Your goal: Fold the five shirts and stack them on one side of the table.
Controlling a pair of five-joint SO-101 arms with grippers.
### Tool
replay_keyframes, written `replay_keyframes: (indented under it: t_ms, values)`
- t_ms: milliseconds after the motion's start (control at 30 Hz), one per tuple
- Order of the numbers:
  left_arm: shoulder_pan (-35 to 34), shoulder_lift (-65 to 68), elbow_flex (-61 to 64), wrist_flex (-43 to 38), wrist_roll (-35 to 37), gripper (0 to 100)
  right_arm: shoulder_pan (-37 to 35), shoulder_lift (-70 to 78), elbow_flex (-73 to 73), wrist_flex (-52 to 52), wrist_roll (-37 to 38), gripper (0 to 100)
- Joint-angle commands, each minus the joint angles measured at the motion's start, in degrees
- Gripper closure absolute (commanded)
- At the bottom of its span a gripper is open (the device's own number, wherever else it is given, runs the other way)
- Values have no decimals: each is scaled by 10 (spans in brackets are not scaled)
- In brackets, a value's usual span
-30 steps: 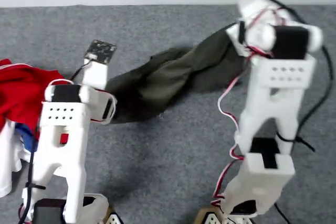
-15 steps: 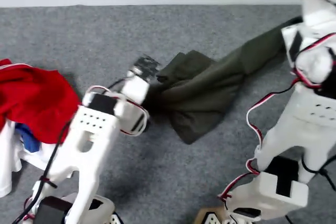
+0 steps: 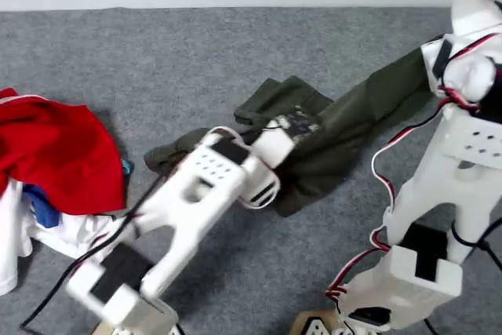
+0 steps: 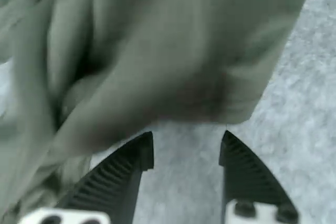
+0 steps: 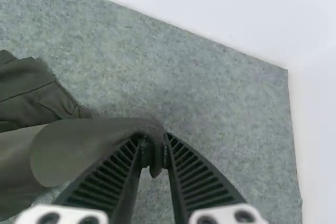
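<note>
**Green shirt held at one end, not yet spread**

At the near left the pile (image 3: pixel 55 158) of red, white and blue shirts lies loose and unfolded. In the middle, my left gripper (image 4: pixel 188 139) hangs released, jaws apart. It is just over the near edge of the green shirt (image 3: pixel 337 143) and holds no cloth that I can see. The shirt lies bunched across the middle of the table (image 3: pixel 157 52) and stretches off to the far right. There my right gripper (image 5: pixel 155 148) is clenched on its end, a fold of cloth pinched between the jaws.

I judge the step to be laying this shirt out flat. Nothing looks folded or stacked, so the task is at an early stage. Next, my left gripper needs to drop onto the near edge, close on it, and draw away from the right one to spread the cloth. It should pull gently, or the pinched end may slip free.
</note>
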Motion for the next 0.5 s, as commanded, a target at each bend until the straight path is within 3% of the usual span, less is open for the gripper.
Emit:
replay_keyframes:
  t_ms: [0,167,467]
  values:
    - [34,61,-86,18,-3,740,-2,0,-1,19,3,988]
    - [76,110,-142,51,-2,714,-3,0,-1,19,4,988]
    - [62,230,-269,108,22,735,-2,0,-1,19,4,988]
